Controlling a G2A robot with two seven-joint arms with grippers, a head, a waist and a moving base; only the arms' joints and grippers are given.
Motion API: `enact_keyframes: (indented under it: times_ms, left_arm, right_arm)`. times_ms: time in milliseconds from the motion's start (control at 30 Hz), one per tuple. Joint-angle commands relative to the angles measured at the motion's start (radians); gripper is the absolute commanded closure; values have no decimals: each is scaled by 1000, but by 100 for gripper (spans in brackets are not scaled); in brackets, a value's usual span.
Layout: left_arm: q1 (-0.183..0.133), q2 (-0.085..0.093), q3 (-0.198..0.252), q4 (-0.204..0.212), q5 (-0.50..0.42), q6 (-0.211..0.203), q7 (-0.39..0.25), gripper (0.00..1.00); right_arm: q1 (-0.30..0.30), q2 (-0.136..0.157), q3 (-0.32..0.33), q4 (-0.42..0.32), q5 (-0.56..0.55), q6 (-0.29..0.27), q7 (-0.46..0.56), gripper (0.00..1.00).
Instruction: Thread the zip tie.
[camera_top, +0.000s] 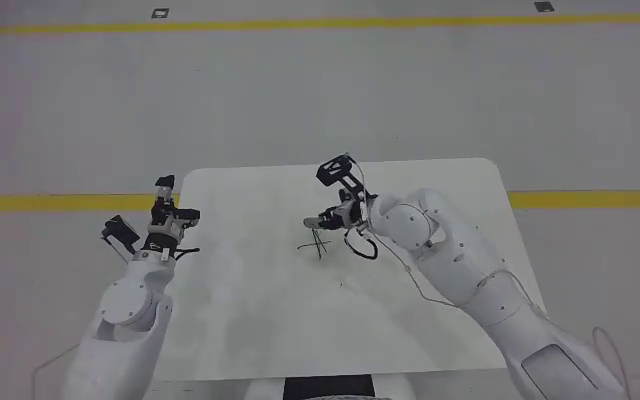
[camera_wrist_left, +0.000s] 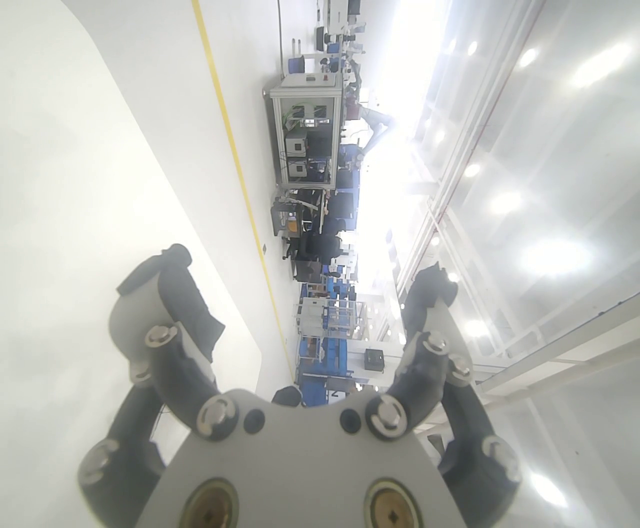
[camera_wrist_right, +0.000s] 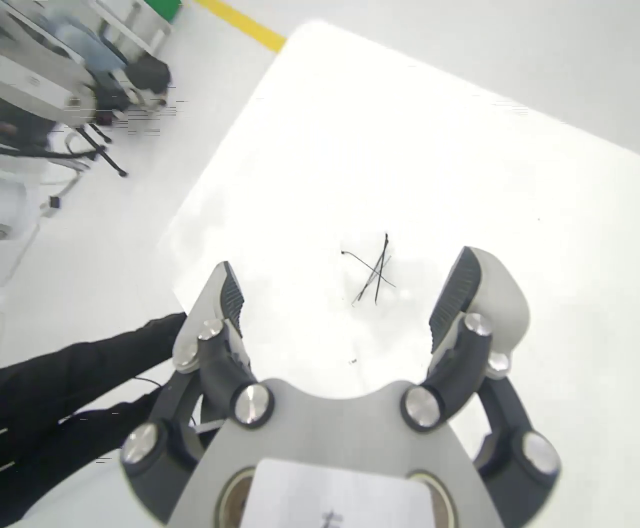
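Observation:
A few thin black zip ties (camera_top: 314, 243) lie crossed over each other near the middle of the white table (camera_top: 260, 320); in the right wrist view the zip ties (camera_wrist_right: 374, 272) rest on the tabletop ahead of the fingers. My right gripper (camera_top: 318, 222) hovers well above and beside them, open, its ribbed pads (camera_wrist_right: 456, 290) wide apart with nothing between. My left gripper (camera_top: 163, 205) is at the table's left edge, far from the ties, turned sideways and open (camera_wrist_left: 305, 280), holding nothing.
The table (camera_wrist_right: 450, 150) has rounded corners and a bare white top. Yellow floor lines (camera_top: 320, 22) run behind and beside it. A tiny dark speck (camera_wrist_right: 353, 360) lies on the top near my right gripper.

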Motion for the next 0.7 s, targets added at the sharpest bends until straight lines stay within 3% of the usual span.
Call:
enact_keyframes:
  times_ms: [0,167,267,667]
  left_arm:
    - [0,0,0,0,0,0,0,0]
    - [0,0,0,0,0,0,0,0]
    - [0,0,0,0,0,0,0,0]
    - [0,0,0,0,0,0,0,0]
  right_arm:
    - [29,-10,-33,25,-4,11,30,0]
    - [75,-29,-94,77,-32,33,123,0]
    - [84,-37,-112,96,2,16,169,0]
    - [84,-37,-112,96,2,16,169,0]
